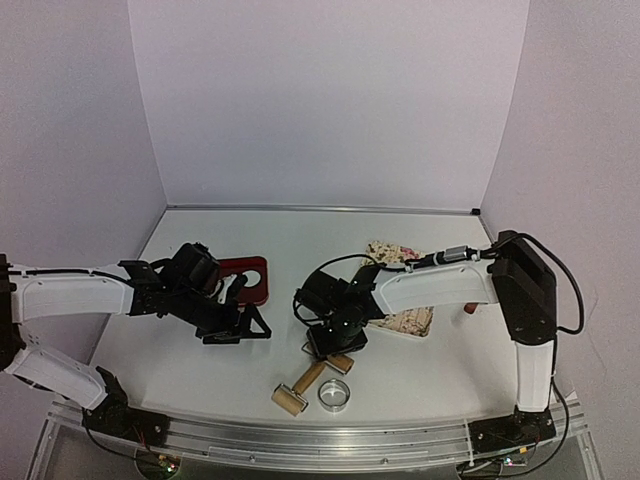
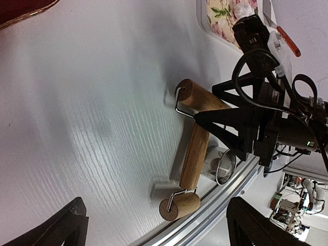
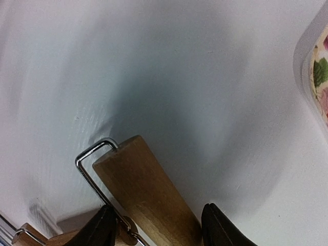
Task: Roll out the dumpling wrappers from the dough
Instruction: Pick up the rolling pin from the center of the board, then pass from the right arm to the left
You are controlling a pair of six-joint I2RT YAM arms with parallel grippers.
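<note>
Takes in both arms only from the top view: left arm folded at the 9 o'clock edge, forearm running level toward the middle, wrist tipped down at the tabletop (image 1: 200, 370); right arm standing up from its base at 5 o'clock, elbow high at 3 o'clock, forearm sloping down toward the middle. Places the left hand (image 1: 240, 327) at 6 o'clock of a dark red board (image 1: 235, 266), and the right hand (image 1: 333, 345) low over the 1 o'clock end of a wooden rolling pin (image 1: 310, 378), with a metal ring cutter (image 1: 335, 393) just at 4 o'clock of the pin's handle. Loses much of a floral tray (image 1: 415, 322) beneath the right forearm.

Adds, through the left wrist view, what the top misses: left fingers (image 2: 66, 225) spread as wide as can be, gripping nothing, hovering clear of the tabletop; the pin lengthwise, with a roller at each end; and, at the tray's edge, a pale lump, apparently the dough (image 2: 244, 8), too small to confirm.

Comes closest through the right wrist view: right fingers (image 3: 105, 228) set one on each side of a roller (image 3: 148, 195), hard against the wood, next to its wire bracket (image 3: 90, 151). Cannot tell from any view whether clamping the roller or merely flanking it.
</note>
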